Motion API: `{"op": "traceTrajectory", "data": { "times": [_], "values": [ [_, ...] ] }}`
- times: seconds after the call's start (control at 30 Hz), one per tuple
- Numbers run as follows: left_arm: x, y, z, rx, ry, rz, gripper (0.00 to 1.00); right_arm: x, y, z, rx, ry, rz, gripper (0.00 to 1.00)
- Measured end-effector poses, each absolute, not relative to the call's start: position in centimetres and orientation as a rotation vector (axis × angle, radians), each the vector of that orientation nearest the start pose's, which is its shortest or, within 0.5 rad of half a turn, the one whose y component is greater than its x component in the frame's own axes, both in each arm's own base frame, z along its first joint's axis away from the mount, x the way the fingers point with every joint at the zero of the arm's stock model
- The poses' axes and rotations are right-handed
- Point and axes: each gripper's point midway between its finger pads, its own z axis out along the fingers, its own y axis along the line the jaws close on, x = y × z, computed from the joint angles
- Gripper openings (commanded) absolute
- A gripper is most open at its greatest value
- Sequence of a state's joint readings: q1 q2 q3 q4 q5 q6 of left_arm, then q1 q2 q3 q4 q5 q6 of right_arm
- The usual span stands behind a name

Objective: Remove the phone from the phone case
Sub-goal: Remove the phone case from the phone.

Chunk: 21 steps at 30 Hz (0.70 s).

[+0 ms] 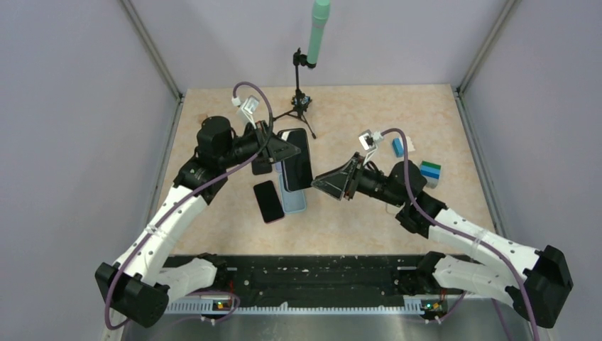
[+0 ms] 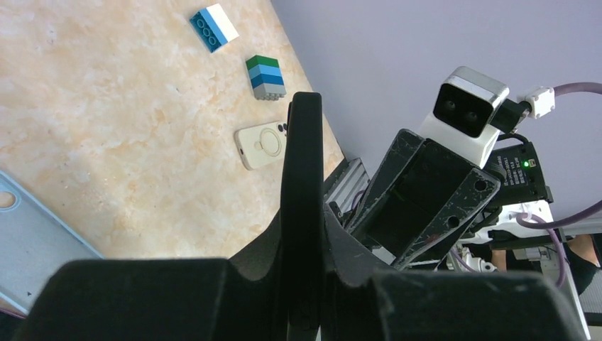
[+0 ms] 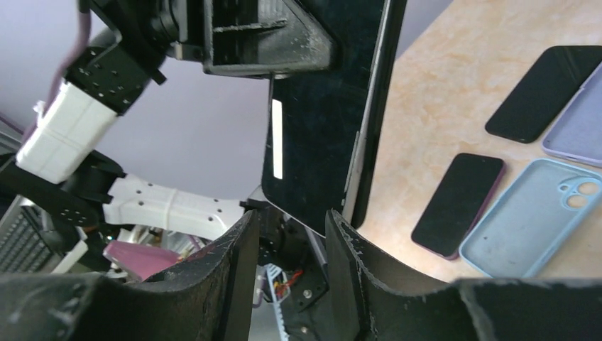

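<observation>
A black phone (image 1: 297, 160) hangs above the table, with my left gripper (image 1: 284, 153) shut on its upper part. In the left wrist view the phone (image 2: 302, 142) stands edge-on between the jaws of that gripper (image 2: 305, 227). In the right wrist view the phone (image 3: 319, 92) shows a silver side rail with a black case edge (image 3: 380, 106) beside it. My right gripper (image 3: 287, 224) is open just below the phone's lower corner, touching nothing. From above, the right gripper (image 1: 328, 182) sits to the phone's right. An empty light blue case (image 1: 294, 201) lies under the phone.
A dark purple phone (image 1: 268, 201) lies left of the blue case. A tripod with a green microphone (image 1: 305, 106) stands at the back. Toy bricks (image 1: 429, 172) sit at the right, and a cream case (image 2: 261, 144) lies near them. Another black phone (image 3: 539, 92) and a lavender case (image 3: 582, 121) lie beyond.
</observation>
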State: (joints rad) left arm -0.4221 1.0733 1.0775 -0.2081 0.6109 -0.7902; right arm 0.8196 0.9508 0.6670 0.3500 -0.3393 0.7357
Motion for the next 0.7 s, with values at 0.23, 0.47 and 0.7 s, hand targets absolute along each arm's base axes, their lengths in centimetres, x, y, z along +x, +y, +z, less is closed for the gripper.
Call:
{"op": "traceTrajectory", "data": {
  "times": [0.23,0.47,0.7],
  "values": [
    [25.1,-24.9,33.6,0.135,1.951,-1.377,0.00,17.8,31.8,30.9,-0.333,1.654,1.523,0.38],
    [25.1,-24.9,33.7,0.138,1.942,-1.377,0.00,18.3,31.7,30.4,-0.296,1.674,1.503,0.39],
    [25.2,-25.0,33.8,0.142,1.931,-1.378,0.00,18.6,31.9,29.9,-0.291,1.690,1.495,0.39]
  ]
}}
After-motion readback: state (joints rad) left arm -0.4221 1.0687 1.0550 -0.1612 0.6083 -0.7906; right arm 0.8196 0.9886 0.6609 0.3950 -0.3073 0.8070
